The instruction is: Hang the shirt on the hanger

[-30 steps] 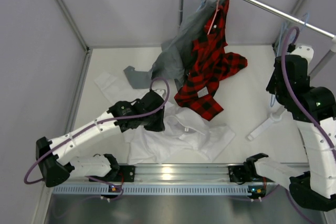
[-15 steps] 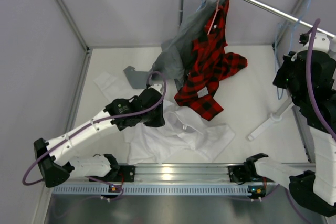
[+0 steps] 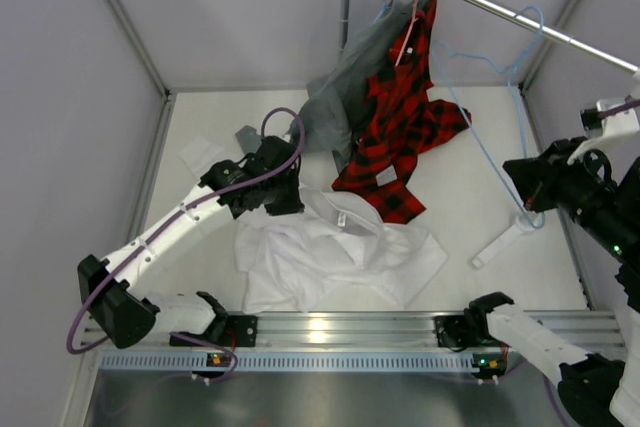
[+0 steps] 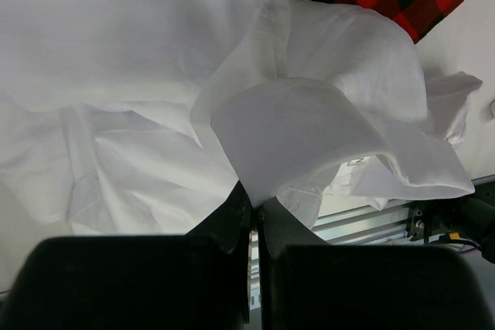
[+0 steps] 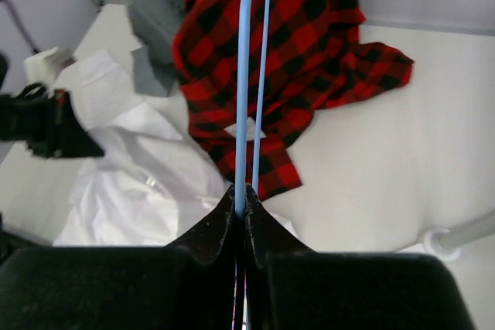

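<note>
White table, grey walls, crumpled shirt

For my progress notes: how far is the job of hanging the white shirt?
Done: the right fingers are shut on the blue hanger, held above the table. In hand: the left fingers pinch a fold of the white shirt. Left: the shirt lies crumpled on the table, not on the hanger.

No legible text or labels
</note>
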### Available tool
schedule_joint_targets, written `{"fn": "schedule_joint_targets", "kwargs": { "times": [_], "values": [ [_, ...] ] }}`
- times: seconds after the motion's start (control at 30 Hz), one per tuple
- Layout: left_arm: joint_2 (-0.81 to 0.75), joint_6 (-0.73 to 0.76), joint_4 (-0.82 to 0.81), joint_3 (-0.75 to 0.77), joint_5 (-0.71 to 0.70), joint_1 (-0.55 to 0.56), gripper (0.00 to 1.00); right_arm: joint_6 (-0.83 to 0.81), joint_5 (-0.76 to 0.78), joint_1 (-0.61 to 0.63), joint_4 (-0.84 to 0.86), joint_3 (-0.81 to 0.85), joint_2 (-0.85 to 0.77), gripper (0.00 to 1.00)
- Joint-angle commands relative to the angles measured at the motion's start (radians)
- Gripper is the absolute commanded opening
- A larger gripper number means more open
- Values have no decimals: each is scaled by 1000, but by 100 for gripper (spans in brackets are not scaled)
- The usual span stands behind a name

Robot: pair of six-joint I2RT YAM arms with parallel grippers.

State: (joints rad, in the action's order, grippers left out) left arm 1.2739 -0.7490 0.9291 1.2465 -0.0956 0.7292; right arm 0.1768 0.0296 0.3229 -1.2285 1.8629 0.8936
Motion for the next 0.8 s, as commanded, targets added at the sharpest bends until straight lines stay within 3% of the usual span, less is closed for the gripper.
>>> {"fn": "schedule_joint_targets", "kwargs": {
  "times": [0.0,0.17,0.27,0.5,0.77],
  "values": [
    [21,28,5,63,55,-48,0,-56,-269,-15,-44,-34,-41,0],
    [57,34,8,77,88,-93,0,-50,-622,-15,-97,-158,-166,0],
    [74,23,5,65,108,-102,0,3,-755,-16,-86,-263,-267,0],
    [81,-16,-4,73,177,-102,0,-16,-723,-16,-132,-447,-370,0],
    [38,-70,-64,44,270,-100,0,-34,-760,-15,-20,-617,-364,0]
  ]
}}
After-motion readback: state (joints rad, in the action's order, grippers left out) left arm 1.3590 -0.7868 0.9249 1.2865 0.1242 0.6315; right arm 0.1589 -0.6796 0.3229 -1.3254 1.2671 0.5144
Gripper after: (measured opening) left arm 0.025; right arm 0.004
